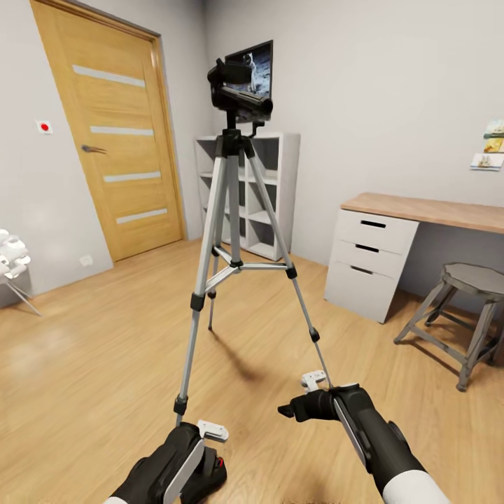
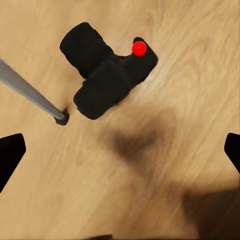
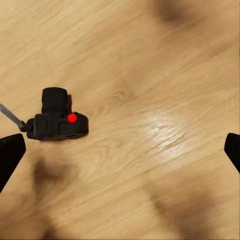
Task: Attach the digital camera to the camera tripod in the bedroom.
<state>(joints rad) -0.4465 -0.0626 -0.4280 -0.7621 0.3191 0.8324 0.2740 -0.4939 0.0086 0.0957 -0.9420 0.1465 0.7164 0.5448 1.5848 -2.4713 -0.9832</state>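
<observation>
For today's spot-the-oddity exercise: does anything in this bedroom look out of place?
Yes: the small black digital camera with a red button lies on the wooden plank floor, beside a foot of the silver-legged camera tripod, not mounted on its black head.

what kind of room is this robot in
Likely a bedroom or home study, though no bed is in view. It has a wooden door, white cube shelves, a wood-topped desk with drawers, and a framed astronaut picture on the wall above a light plank floor.
</observation>
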